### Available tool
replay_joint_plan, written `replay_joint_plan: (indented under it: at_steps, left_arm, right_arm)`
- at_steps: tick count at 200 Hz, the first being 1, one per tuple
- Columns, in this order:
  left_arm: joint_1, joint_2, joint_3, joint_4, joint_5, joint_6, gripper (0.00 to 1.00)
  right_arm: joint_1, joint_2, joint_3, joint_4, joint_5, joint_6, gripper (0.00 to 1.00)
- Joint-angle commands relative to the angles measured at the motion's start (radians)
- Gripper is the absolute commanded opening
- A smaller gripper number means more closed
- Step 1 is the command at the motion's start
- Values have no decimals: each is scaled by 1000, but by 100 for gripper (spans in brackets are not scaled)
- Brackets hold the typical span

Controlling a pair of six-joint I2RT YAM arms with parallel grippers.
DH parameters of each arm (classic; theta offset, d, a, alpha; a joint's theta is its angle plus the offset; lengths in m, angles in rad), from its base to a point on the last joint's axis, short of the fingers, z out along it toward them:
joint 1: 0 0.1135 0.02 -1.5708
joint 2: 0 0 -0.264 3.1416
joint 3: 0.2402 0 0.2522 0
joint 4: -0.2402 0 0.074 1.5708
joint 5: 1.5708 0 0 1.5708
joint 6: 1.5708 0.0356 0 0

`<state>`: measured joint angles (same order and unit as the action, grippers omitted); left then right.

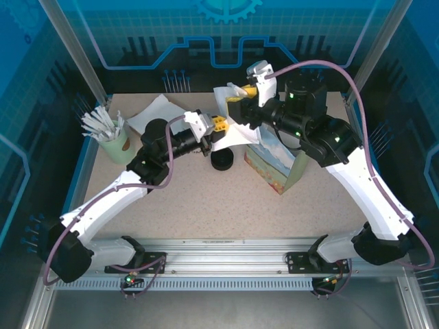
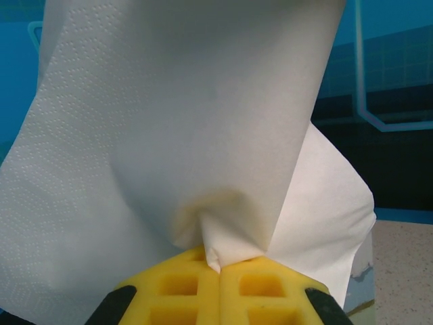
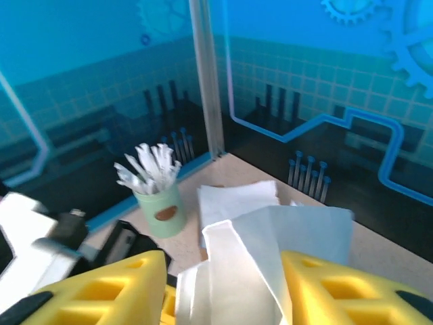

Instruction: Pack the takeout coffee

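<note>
We worry most about the napkin (image 2: 189, 135). It is thin, embossed white tissue, soft and creased, and it could tear or slip free if the two arms pull apart. The left fingers (image 2: 179, 288), blocky yellow plastic with square hollows, are pressed together on a puckered corner of it. The right fingers (image 3: 108, 288) stand spread on either side of a folded edge. The takeout coffee (image 1: 221, 161) sits on the speckled desk (image 1: 206, 205), near the raised sheet and just beside the printed paper bag (image 1: 274, 164). From above we make out little but its round black lid, so its wall is probably hidden. A trailing napkin or a low wrist could tip that light cup or crumple the bag's mouth.
</note>
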<state>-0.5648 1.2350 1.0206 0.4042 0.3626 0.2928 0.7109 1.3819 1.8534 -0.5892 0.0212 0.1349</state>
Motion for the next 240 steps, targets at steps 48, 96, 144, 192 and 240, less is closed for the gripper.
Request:
replay_joint_plan:
  at_steps: [48, 96, 144, 192, 240]
  left_arm:
    - [-26, 40, 58, -25, -61, 29, 0]
    - [-38, 78, 71, -16, 36, -44, 31]
    - [-41, 76, 58, -26, 69, -113, 44]
    - [-41, 46, 46, -71, 57, -131, 46]
    - [-41, 38, 37, -99, 50, -133, 46]
  right_arm:
    - [-1, 0, 28, -44, 154, -6, 1]
    - [-122, -39, 36, -64, 49, -32, 0]
    - [-299, -43, 140, -131, -132, -92, 0]
    - [-466, 3, 297, -197, -248, -117, 0]
    - [-617, 60, 414, -203, -341, -59, 0]
